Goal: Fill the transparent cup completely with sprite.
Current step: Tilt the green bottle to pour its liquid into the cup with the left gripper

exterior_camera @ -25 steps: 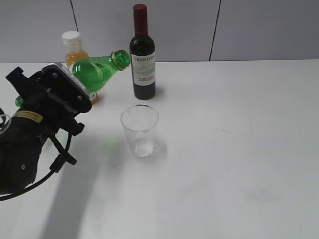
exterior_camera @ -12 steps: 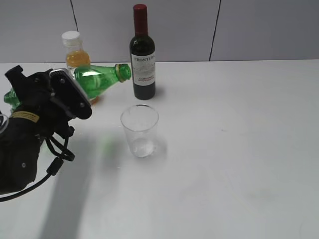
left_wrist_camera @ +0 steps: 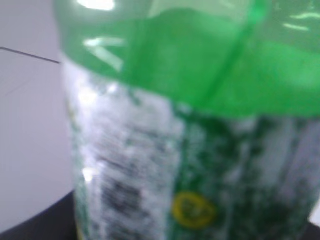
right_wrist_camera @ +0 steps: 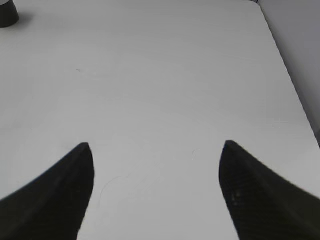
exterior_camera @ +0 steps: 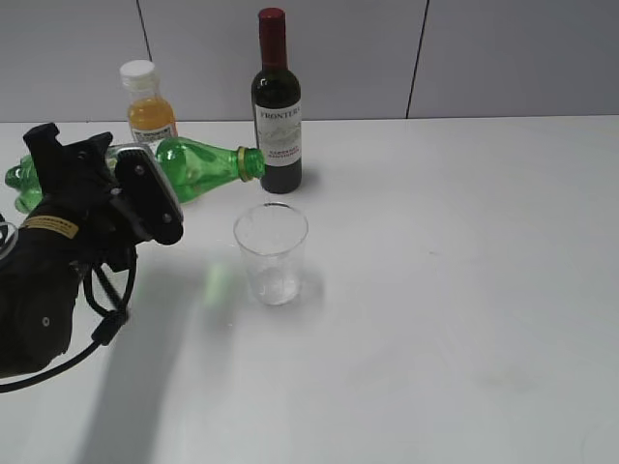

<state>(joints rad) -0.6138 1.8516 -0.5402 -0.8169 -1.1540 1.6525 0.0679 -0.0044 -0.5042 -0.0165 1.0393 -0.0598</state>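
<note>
The transparent cup (exterior_camera: 271, 253) stands upright on the white table (exterior_camera: 455, 290), left of the middle. My left gripper (exterior_camera: 114, 176) is shut on the green sprite bottle (exterior_camera: 198, 164), which lies about level in the air. The bottle's uncapped mouth (exterior_camera: 253, 162) points right, just behind and above the cup's rim. Whether liquid is flowing is too faint to tell. In the left wrist view the sprite bottle's label (left_wrist_camera: 190, 170) fills the frame, blurred, and hides the fingers. My right gripper (right_wrist_camera: 156, 145) hangs open over bare table and holds nothing; it does not show in the exterior view.
A dark wine bottle (exterior_camera: 277, 106) with a red top stands right behind the cup, next to the sprite bottle's mouth. An orange-juice bottle (exterior_camera: 147, 101) with a white cap stands at the back left. The wine bottle's base (right_wrist_camera: 7, 14) shows in the right wrist view's corner.
My left gripper has tipped the sprite bottle from neck-raised to about level; its mouth has dropped and shifted right towards the cup. The right gripper has not moved.
</note>
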